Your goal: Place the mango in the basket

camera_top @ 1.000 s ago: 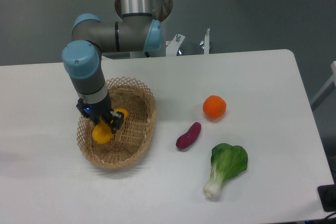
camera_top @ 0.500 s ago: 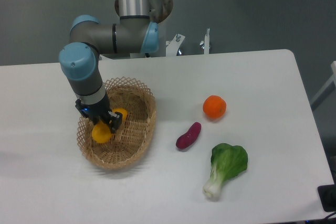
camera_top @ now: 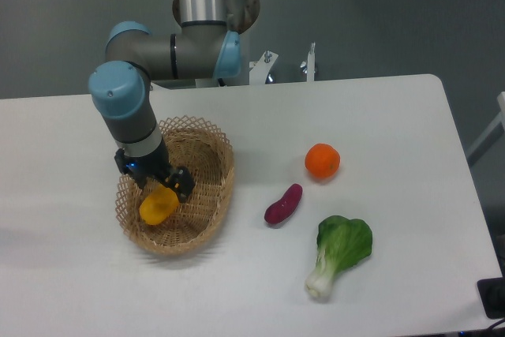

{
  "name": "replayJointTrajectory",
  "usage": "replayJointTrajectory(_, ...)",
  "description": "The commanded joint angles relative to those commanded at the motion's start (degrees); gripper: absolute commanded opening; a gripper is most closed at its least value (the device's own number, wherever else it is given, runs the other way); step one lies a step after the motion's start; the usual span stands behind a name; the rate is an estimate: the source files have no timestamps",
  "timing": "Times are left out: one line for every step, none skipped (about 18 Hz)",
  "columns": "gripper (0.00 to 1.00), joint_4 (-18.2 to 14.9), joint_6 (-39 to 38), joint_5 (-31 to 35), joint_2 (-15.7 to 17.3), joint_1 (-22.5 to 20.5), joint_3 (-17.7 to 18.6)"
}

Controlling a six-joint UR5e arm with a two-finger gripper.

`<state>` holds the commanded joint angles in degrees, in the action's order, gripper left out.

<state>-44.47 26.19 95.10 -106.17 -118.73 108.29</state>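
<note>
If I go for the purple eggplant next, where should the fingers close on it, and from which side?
Come straight down from above on the purple eggplant and close across its narrow middle. It lies flat on the table, slanted from lower left to upper right, so turn the fingers square to that long axis. The orange and bok choy sit apart from it, leaving room for the fingers.

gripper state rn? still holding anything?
Gripper: looks open, just released; the yellow-orange oval mango lies in the tan woven wicker basket.

The white surface [camera_top: 379, 108] carries four things directly — the wicker basket [camera_top: 207, 209] at the left, then an orange [camera_top: 322, 161], a purple vegetable [camera_top: 283, 204] and a leafy green [camera_top: 339, 252] at the right.
</note>
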Motion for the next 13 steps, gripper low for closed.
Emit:
replayJointTrajectory(1.0, 0.0, 0.2, 0.0, 0.3, -1.1, -0.3)
replayJointTrajectory(1.0, 0.0, 0.5, -0.1, 0.4, -2.1, -0.6)
replayJointTrajectory(1.0, 0.2, 0.7, -0.3, 0.4, -3.2, -1.0)
replayJointTrajectory(1.0, 0.2, 0.7, -0.2, 0.4, -4.2, -1.8)
replayJointTrajectory(1.0, 0.0, 0.7, -0.2, 1.0, -5.4, -2.8)
replayJointTrajectory(1.0, 0.0, 0.7, 0.1, 1.6, -6.9, -3.6)
replayJointTrajectory(1.0, -0.2, 1.1, 0.3, 2.0, -8.3, -4.3)
replayJointTrajectory(1.0, -0.6, 2.7, 0.4, 2.2, -9.8, -4.8)
replayJointTrajectory(1.0, -0.9, 5.6, 0.4, 2.4, -11.0, -5.1)
replayJointTrajectory(1.0, -1.6, 8.9, 0.5, 3.4, -12.1, -5.0)
replayJointTrajectory(1.0, -3.1, 12.3, 0.5, 4.6, -13.8, -5.1)
replayJointTrajectory(1.0, -5.1, 15.1, 0.1, 5.4, -15.6, -5.3)
replayJointTrajectory(1.0, -7.1, 17.6, -0.2, 6.8, -17.1, -5.5)
